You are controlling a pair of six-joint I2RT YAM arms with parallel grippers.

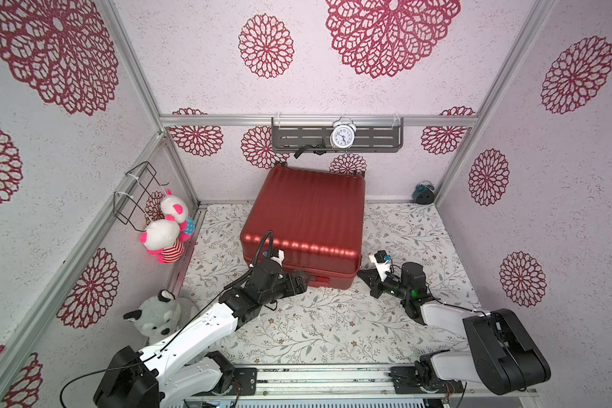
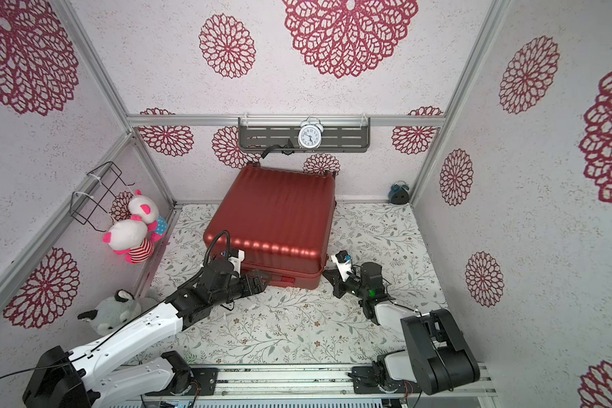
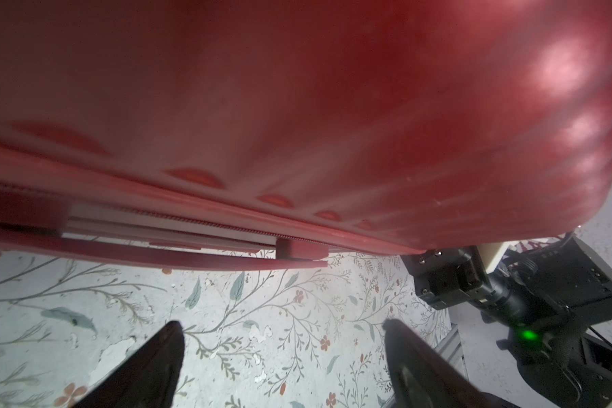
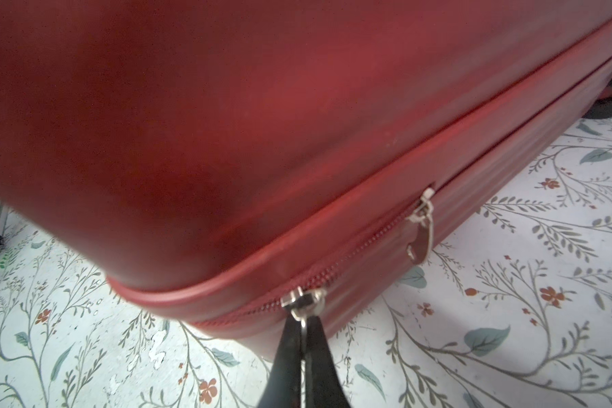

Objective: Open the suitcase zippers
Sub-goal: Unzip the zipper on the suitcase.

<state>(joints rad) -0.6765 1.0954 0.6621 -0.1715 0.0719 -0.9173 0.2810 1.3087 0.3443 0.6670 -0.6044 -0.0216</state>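
Low, right fingers (image 4: 285,356) on zipper pull (image 4: 304,304).

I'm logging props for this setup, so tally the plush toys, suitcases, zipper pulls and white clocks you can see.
Plush toys: 3
Suitcase: 1
Zipper pulls: 2
White clock: 1
Total: 7

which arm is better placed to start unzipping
Right: the right gripper is shut on a zipper pull at a corner of the suitcase. The left gripper is open, holding nothing.
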